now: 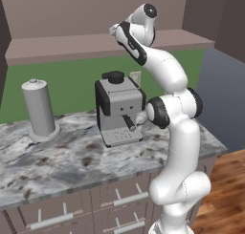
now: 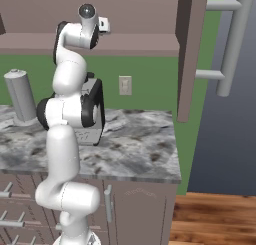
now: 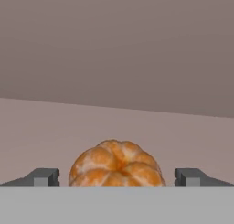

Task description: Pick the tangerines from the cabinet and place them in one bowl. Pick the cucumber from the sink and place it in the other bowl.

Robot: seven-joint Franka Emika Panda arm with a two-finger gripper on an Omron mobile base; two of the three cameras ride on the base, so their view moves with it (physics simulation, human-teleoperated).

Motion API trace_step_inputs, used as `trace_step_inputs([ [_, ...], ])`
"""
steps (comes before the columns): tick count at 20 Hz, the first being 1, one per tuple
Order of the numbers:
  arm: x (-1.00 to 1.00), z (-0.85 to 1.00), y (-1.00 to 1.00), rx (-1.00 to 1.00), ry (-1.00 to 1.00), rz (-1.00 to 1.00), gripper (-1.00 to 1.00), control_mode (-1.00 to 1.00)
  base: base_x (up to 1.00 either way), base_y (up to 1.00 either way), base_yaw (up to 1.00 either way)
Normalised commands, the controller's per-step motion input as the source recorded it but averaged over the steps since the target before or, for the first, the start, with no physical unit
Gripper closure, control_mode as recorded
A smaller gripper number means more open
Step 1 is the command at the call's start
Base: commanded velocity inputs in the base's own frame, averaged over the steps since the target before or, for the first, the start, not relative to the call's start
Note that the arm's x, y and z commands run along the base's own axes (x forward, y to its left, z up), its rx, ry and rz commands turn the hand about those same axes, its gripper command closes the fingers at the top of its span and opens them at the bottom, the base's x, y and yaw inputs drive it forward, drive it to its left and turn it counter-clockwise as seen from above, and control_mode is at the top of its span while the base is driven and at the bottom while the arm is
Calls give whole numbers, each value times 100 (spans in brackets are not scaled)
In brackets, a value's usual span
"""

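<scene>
A bright orange tangerine [image 3: 116,166] sits on the flat shelf of the mauve-brown cabinet [image 3: 50,127], with the cabinet's back panel behind it. My gripper [image 3: 117,177] is open. Its two dark fingertips [image 3: 43,176] stand wide on either side of the fruit, clear of it, and nothing is held. In the left base view the arm reaches up and the hand [image 1: 115,30] is at the front edge of the cabinet [image 1: 57,46] shelf. The right base view has the same hand [image 2: 103,24] level with the cabinet [image 2: 140,43] shelf.
Under the arm a grey and black coffee machine [image 1: 119,110] stands on the marble counter [image 1: 57,161]. A grey paper towel roll [image 1: 39,109] is at the left. Drawer fronts with metal handles [image 1: 129,198] run below. Wooden floor lies beyond the counter's right end.
</scene>
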Motion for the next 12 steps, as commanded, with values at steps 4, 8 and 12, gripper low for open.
trace_step_inputs([
  [4, 0, 0, 0, 0, 0, 0, 100, -100, 0, 0, 0],
  [8, 0, 0, 0, 0, 0, 0, 100, -100, 0, 0, 0],
  [12, 0, 0, 0, 0, 0, 0, 100, -100, 0, 0, 0],
])
